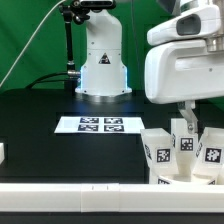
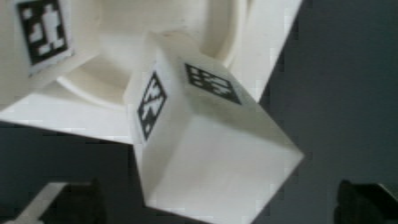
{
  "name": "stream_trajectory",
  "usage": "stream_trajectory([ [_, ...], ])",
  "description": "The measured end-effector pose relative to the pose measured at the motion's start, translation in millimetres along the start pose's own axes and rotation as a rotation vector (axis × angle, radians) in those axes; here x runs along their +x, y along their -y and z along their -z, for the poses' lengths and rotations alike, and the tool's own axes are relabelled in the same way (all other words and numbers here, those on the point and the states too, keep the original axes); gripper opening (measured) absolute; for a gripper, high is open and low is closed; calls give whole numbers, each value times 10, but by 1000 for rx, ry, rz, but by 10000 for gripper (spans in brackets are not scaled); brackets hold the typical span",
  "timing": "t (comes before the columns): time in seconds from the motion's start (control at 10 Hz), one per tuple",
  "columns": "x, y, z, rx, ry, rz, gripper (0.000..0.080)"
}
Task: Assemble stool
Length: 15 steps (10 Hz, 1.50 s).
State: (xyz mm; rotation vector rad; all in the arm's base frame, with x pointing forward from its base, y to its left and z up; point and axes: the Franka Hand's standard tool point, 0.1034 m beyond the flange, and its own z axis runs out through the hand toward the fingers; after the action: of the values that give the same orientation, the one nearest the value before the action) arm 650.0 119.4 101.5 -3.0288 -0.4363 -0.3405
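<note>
The arm reached down at the exterior view's right, its bulky white wrist tilted over. The claw [image 1: 184, 122] pointed downward with jaws spread wide, gripping nothing.

On the tabletop [image 1: 40, 110] lies one marker board [image 1: 100, 124] carrying four square tags. To the exterior view's right of that board stand at least three white block legs [image 1: 158, 150], tagged and clustered together; more may be hidden. One long white rail [image 1: 70, 201] runs along the near edge.
</note>
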Motion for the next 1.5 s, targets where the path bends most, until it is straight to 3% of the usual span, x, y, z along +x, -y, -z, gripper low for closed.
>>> stream_trajectory([
  [0.5,-26,-75,-33,-28,18,477,649],
  [1.1,-107,-166,-104,-49,68,861,649],
  [1.5,-136,-174,-146,-57,85,926,649],
])
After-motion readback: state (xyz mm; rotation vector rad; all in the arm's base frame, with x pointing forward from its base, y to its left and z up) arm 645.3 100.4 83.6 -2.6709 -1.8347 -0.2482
